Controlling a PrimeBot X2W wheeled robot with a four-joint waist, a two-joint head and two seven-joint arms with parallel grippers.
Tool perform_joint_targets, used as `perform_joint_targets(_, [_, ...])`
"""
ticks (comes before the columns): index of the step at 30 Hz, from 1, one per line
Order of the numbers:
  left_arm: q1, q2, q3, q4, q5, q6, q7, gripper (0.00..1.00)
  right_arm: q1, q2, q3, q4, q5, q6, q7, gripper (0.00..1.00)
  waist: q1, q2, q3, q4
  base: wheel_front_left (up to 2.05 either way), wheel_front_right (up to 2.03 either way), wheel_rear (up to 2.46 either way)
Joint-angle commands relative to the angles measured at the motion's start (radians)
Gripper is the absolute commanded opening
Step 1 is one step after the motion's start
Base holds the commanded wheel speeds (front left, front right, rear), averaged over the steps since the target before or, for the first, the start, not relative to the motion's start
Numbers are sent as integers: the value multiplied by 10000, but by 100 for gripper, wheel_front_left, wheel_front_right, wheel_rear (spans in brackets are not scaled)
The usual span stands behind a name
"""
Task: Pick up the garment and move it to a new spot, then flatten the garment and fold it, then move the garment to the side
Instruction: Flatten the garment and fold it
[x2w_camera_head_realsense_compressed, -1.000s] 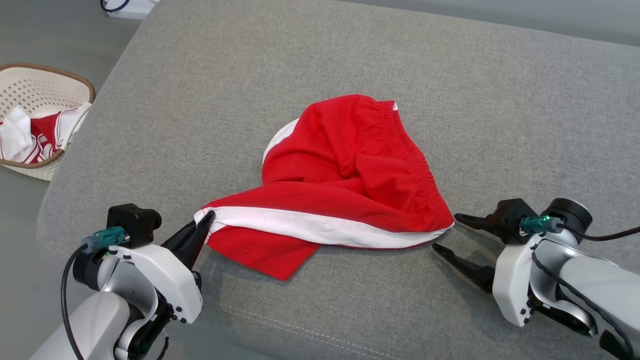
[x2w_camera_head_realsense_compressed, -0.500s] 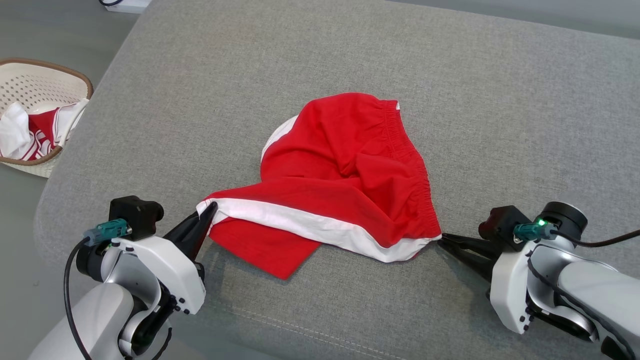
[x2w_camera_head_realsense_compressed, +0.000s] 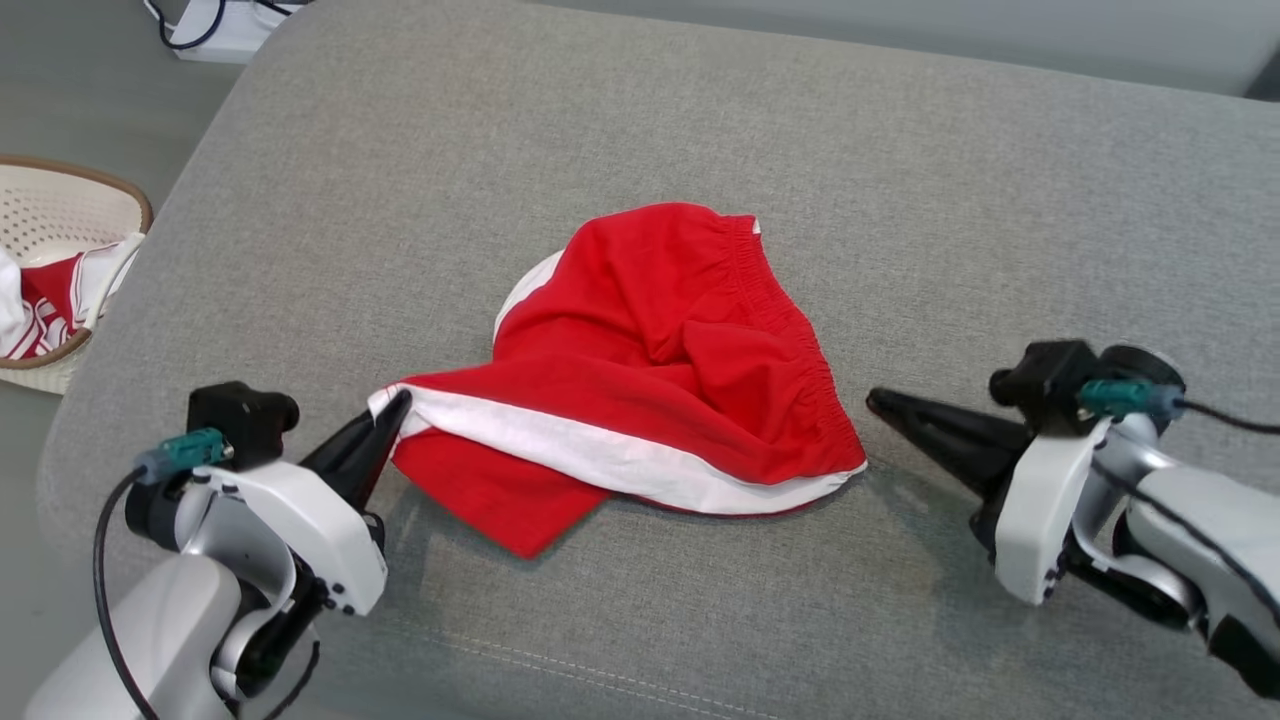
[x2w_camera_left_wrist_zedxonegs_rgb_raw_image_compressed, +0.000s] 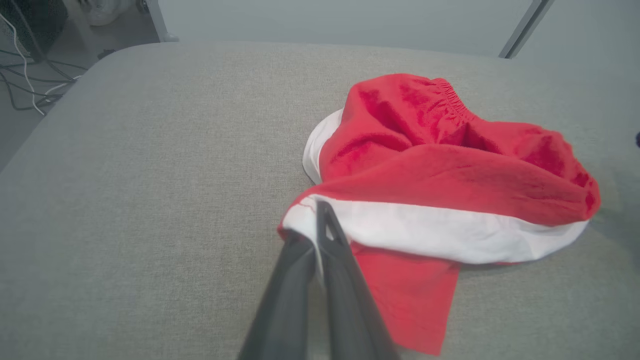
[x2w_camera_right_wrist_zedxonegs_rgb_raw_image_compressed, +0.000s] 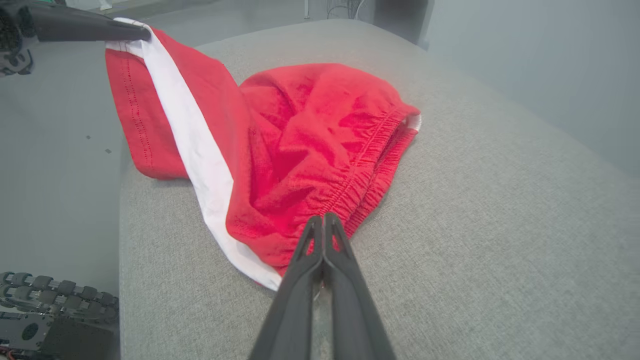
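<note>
The garment (x2w_camera_head_realsense_compressed: 680, 370) is a pair of red shorts with a white side stripe, lying crumpled in the middle of the grey cushion (x2w_camera_head_realsense_compressed: 700, 130). My left gripper (x2w_camera_head_realsense_compressed: 397, 403) is shut on its left corner at the end of the white stripe, holding that corner slightly off the cushion; the left wrist view shows the pinch (x2w_camera_left_wrist_zedxonegs_rgb_raw_image_compressed: 320, 210) on the garment (x2w_camera_left_wrist_zedxonegs_rgb_raw_image_compressed: 450, 170). My right gripper (x2w_camera_head_realsense_compressed: 875, 400) is shut with no cloth in it, just right of the waistband end, which lies flat. In the right wrist view its tips (x2w_camera_right_wrist_zedxonegs_rgb_raw_image_compressed: 320, 219) hover before the garment (x2w_camera_right_wrist_zedxonegs_rgb_raw_image_compressed: 300, 140).
A white basket (x2w_camera_head_realsense_compressed: 75, 172) with red and white clothes stands on the floor to the left of the cushion. A white power strip (x2w_camera_head_realsense_compressed: 215, 25) with cables lies on the floor at the far left. The cushion's front seam runs close to both arms.
My right gripper closed at the garment's right corner, then lifted away up and back without any cloth. The left gripper kept its hold. The camera shifted a little.
</note>
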Motion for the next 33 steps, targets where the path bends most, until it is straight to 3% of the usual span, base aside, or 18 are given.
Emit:
perform_joint_targets(1, [-745,538,494,-230,24,-107,-44,0,-162,-251,-50,-179,287,-4,-259,0,0,0,-95,-101,0,0,0])
perform_joint_targets(5, [-1128,742,528,-359,102,-117,196,0,-403,-318,-50,0,949,-4,2,0,0,0,-217,-291,0,0,0])
perform_joint_targets(6, [-1170,758,538,-389,90,-104,239,0,-347,-323,-50,-3,1119,-4,181,20,0,0,-222,-319,0,0,0])
perform_joint_targets(7, [-1188,770,546,-414,78,-89,265,0,-260,-328,-50,-34,1214,-4,410,64,0,0,-216,-345,0,0,0])
perform_joint_targets(8, [-1189,769,554,-433,60,-78,270,0,-162,-331,-50,-109,1219,-4,587,100,0,0,-200,-363,0,0,0])
perform_joint_targets(18, [-1074,655,554,-375,-66,-65,94,0,932,-369,-50,-718,979,-4,1523,100,0,0,118,-128,0,0,0])
perform_joint_targets(33, [-1183,454,377,-283,-37,-116,-49,0,1102,-188,-50,-486,815,-4,1534,100,0,0,274,285,0,0,0])
